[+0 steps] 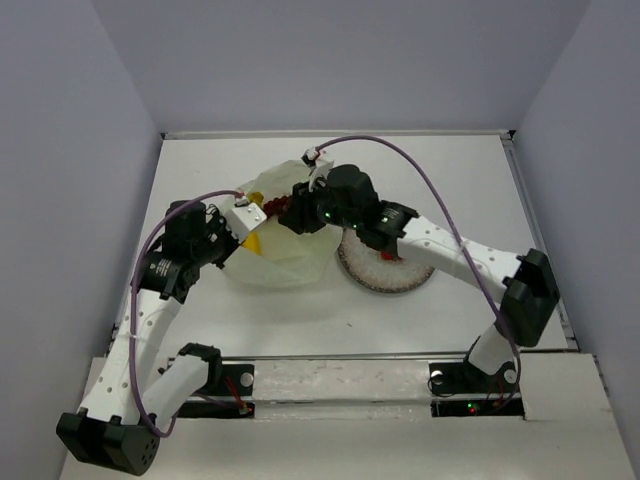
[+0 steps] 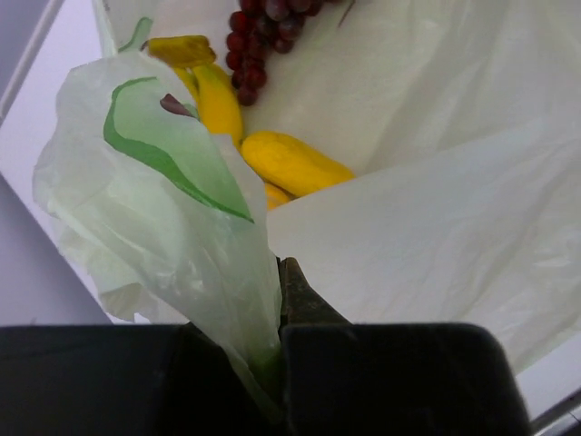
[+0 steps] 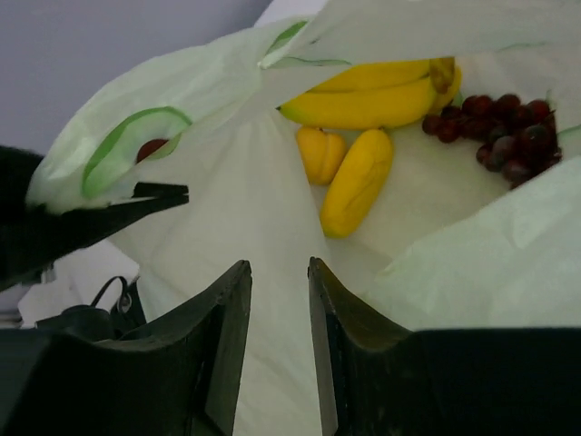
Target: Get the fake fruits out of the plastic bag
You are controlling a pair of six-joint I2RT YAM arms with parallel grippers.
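The pale yellow-green plastic bag lies open at the table's middle. My left gripper is shut on the bag's rim, next to a green-edged handle loop, and holds it up. Inside the bag lie a dark red grape bunch, a banana and a yellow oblong fruit. My right gripper is open and empty over the bag's mouth, short of the oblong fruit, a small orange-yellow fruit, the banana and the grapes.
A round speckled grey plate sits just right of the bag, partly under my right arm, with a small red piece on it. Grey walls enclose the white table on three sides.
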